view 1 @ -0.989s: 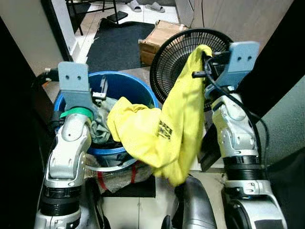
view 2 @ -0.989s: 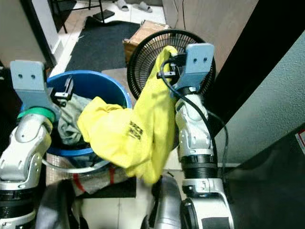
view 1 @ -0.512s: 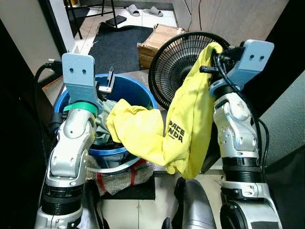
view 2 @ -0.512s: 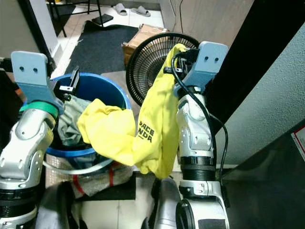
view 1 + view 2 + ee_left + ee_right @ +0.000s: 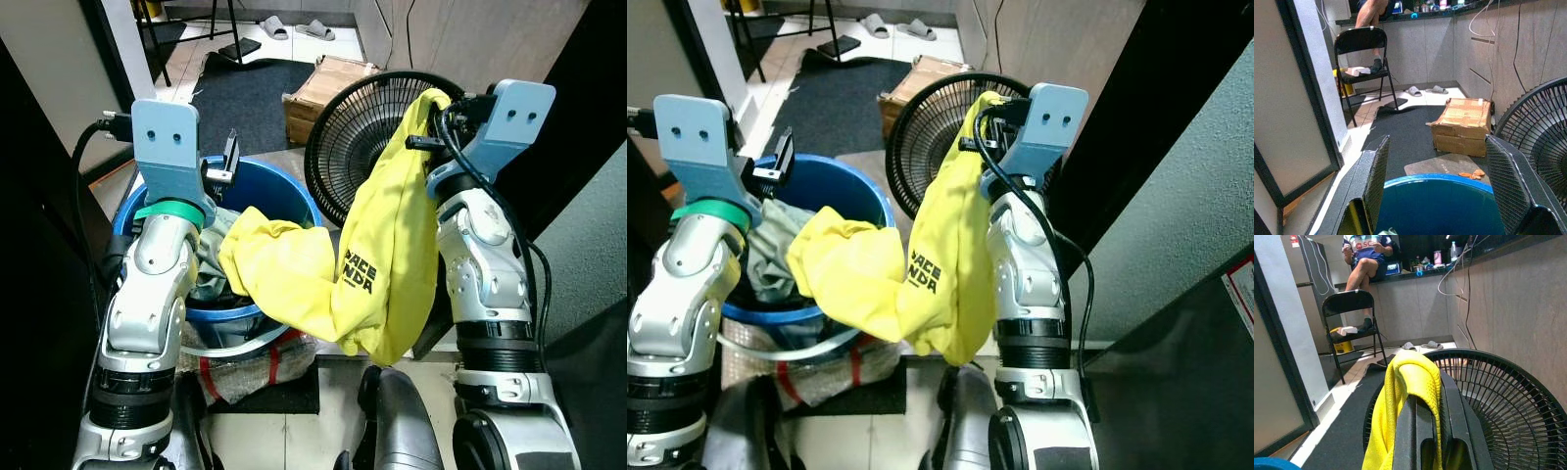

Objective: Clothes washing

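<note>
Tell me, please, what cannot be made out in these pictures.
- Bottom of the blue bucket: head views, covered by the grey clothes and yellow shirt.
- The shirt's full print: head views, lost in a fold.
- Right claw tips: right wrist view, wrapped by the shirt.
- Seated person's upper body: wrist views, cut by the top edge.
- Fan base: behind the shirt.

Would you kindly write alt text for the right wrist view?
The right tool, shut on a yellow T-shirt, holds it before a black floor fan. Beyond stand a folding chair and a seated person.
</note>
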Motion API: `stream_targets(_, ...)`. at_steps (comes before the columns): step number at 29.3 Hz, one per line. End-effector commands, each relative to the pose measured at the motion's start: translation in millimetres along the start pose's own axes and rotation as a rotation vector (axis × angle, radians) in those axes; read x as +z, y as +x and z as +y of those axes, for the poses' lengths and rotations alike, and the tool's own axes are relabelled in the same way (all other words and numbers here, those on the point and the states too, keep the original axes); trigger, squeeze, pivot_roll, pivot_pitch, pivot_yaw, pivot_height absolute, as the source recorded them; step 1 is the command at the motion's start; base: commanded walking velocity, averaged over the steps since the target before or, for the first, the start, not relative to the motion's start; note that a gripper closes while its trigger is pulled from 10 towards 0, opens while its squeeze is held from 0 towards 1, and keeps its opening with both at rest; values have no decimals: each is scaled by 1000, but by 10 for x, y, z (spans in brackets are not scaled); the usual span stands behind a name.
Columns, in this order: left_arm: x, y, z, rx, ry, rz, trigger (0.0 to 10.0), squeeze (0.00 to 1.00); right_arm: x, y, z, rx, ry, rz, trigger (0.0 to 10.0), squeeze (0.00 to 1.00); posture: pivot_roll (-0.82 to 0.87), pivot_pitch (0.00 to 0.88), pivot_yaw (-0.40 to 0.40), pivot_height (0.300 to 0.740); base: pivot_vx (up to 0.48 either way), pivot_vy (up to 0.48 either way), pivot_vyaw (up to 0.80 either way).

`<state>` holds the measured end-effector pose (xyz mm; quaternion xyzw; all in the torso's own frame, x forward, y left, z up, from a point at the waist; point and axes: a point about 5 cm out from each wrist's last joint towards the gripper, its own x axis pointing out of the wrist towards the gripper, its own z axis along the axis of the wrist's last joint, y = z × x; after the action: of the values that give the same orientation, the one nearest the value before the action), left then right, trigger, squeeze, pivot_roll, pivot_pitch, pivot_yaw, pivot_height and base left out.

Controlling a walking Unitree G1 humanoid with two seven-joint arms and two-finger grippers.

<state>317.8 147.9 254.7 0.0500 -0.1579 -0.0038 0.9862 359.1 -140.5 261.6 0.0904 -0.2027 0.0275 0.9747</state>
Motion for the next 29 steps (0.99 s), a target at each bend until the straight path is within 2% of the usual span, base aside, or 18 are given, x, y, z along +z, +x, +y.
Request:
stream_targets(1,-29,-16,-17,-1,-3,5,10000,0,-22,-21,-11,-2,-3,13,10000,0,70,0,-28,571,0,0,0)
stream_targets(14,-47,11,-19,1,-5,5,10000,0,-8,2,-16,-4,-10,5,10000,0,59,0,-23,625,0,0,0)
stream_targets(29,-53,100,30,-32,30,7,10000,0,-55,-80,-107,-59,-23,1,10000,0,33,0,44,693,0,0,0)
